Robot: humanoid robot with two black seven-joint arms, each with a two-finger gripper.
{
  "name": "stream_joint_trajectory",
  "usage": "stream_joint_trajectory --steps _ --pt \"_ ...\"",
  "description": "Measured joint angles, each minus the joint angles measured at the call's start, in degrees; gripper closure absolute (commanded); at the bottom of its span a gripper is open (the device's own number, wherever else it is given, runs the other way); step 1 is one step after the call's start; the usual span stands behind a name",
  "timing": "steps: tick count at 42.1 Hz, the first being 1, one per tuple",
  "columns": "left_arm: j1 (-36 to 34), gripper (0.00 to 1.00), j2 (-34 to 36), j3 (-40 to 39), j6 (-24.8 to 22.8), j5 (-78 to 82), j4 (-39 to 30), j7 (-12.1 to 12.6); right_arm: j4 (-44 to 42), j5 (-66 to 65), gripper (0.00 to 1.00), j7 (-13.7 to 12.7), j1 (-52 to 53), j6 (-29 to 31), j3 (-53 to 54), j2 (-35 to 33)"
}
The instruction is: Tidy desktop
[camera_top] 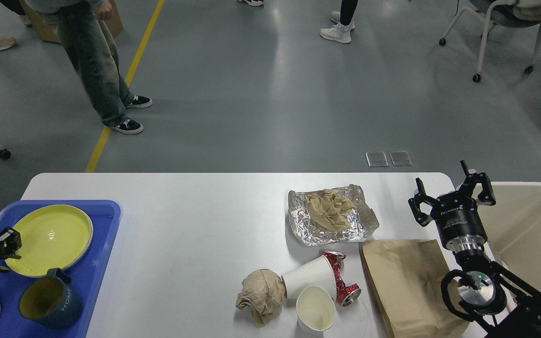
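White desktop (195, 225) fills my view, litter near its right end. Dishes look stowed; rubbish is my next job. My right gripper (451, 197) hovers spread and empty beside the bin (533, 225); nearest is the paper bag (406, 281). My left gripper (5, 241) by the plate (50, 237): cannot tell.

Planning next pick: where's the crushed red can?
Head view, near right of the desktop: crushed red can lies between the tipped paper cup and the brown paper bag.

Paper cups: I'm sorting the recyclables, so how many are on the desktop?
2: one paper cup lying on its side against the crushed red can, another upright just in front.
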Motion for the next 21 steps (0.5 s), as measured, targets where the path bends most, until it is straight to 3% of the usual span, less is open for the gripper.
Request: stream_joint_trajectory --steps 21 --pt "-4.15 0.05 0.54 0.54 -1.40 0.35 -0.18 -0.09 0.00 0.00 0.00 -0.01 -0.07 0.00 0.00 0.00"
